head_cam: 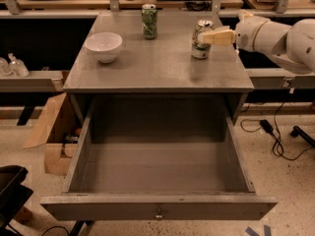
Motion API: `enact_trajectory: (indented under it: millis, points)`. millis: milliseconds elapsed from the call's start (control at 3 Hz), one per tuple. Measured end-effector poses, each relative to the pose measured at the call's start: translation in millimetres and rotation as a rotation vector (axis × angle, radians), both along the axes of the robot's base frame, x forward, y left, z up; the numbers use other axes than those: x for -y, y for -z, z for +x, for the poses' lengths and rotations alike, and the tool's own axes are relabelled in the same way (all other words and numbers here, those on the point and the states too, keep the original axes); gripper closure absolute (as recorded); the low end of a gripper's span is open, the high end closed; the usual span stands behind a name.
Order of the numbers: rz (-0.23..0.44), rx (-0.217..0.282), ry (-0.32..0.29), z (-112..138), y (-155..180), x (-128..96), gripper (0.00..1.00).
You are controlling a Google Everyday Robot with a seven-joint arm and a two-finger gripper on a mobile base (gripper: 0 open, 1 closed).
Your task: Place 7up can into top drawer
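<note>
A grey desk (pixel 147 68) stands on a pale speckled floor (pixel 290 191) under dim, warm light. Beyond its far edge runs a long wooden bench (pixel 59 4) on metal uprights. Off its left edge a low grey ledge (pixel 29 78) carries two clear bottles (pixel 15 65), with an open cardboard box (pixel 51 132) on the floor beneath (flaps splayed). Black cables (pixel 275 136) trail off its right edge. The gripper (pixel 209 36) hovers near the desk's far right corner.

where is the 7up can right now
In the camera view the 7up can stands on the right rear of the tabletop, right of the green can, with the gripper at its right side.
</note>
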State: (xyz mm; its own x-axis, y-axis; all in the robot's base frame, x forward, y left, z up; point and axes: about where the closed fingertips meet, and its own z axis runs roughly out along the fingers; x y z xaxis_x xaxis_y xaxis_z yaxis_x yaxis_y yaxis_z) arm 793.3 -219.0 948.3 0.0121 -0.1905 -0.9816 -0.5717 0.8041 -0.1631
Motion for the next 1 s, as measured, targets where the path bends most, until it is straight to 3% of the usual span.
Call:
enact_trajectory:
  millis: [333,667,1000]
  points:
    - [0.045,-0.01,0.011,29,4,0,0.0]
    - [0.103,-0.049,0.001,54,16,-23,0.0]
    - [0.127,-0.096,-0.027,56,33,-52,0.0]
